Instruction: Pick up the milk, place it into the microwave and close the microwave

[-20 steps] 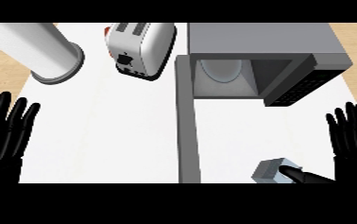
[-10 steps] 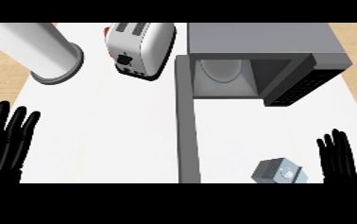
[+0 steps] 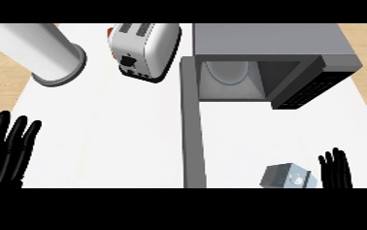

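Observation:
The milk (image 3: 288,176) is a small grey-blue carton standing on the white counter near the lower right edge. My right hand (image 3: 335,170) shows just right of it, fingers straight and pointing up, apart from the carton. The microwave (image 3: 272,61) sits at the upper right with its cavity open; a glass turntable shows inside. Its door (image 3: 192,127) swings out toward me as a long grey slab. My left hand (image 3: 16,150) rests at the lower left edge, fingers up and open.
A white toaster (image 3: 145,49) lies left of the microwave. A tall white cylinder (image 3: 41,54) stands at the upper left. The open door divides the counter (image 3: 108,132) into left and right parts.
My right hand has dropped lower in the view and drawn in beside the milk carton. The left hand has also sunk slightly toward the lower edge.

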You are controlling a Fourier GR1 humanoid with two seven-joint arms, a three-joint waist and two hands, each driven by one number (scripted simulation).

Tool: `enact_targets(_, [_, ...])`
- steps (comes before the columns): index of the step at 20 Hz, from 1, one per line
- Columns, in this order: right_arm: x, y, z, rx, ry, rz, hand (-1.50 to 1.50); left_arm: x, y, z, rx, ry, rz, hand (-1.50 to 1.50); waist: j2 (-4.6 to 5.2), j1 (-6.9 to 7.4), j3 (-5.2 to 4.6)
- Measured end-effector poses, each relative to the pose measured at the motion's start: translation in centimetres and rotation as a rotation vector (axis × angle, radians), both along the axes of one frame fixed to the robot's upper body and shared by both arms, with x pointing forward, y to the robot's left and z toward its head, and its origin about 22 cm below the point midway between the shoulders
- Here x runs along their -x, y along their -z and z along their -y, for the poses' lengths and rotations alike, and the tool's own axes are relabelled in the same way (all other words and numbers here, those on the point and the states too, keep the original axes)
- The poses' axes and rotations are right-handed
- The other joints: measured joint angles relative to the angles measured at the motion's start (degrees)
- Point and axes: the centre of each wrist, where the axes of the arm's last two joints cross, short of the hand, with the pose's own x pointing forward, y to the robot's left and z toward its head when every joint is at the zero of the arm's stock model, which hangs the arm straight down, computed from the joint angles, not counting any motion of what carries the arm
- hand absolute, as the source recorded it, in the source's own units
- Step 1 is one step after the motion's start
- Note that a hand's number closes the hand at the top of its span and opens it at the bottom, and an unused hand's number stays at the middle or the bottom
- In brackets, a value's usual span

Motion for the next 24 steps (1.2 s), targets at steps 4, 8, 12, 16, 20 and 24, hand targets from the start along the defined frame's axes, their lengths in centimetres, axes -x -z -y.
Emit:
enact_targets(4, [0.1,2.3,0.3,-0.038,-0.005,0.014,-1.5,0.3,-0.2,-0.4,-0.002,-0.006,0.009,-1.5,0.01,0.06,0.01])
enact_targets(8, [-0.5,4.4,0.2,-0.045,-0.001,0.004,-1.5,0.8,-0.2,0.4,-0.012,-0.007,0.006,-1.5,0.03,0.14,0.02])
enact_targets(12, [-0.1,6.5,1.0,-0.04,-0.009,-0.004,-1.5,0.9,-0.5,0.7,-0.019,0.0,0.006,-1.5,0.03,0.14,0.02])
enact_targets(16, [-0.6,8.2,1.4,-0.035,-0.021,-0.01,1.5,1.1,-0.6,0.9,-0.016,-0.009,0.008,-1.5,0.04,0.2,0.02])
enact_targets(20, [-0.7,9.2,1.3,0.029,-0.1,0.01,1.5,1.5,-0.2,0.8,-0.012,-0.015,0.009,-1.5,0.02,0.35,0.0])
enact_targets(24, [-0.8,9.8,0.7,0.059,-0.13,0.067,1.5,0.9,0.0,1.1,-0.009,-0.007,0.009,-1.5,0.02,0.18,-0.01])
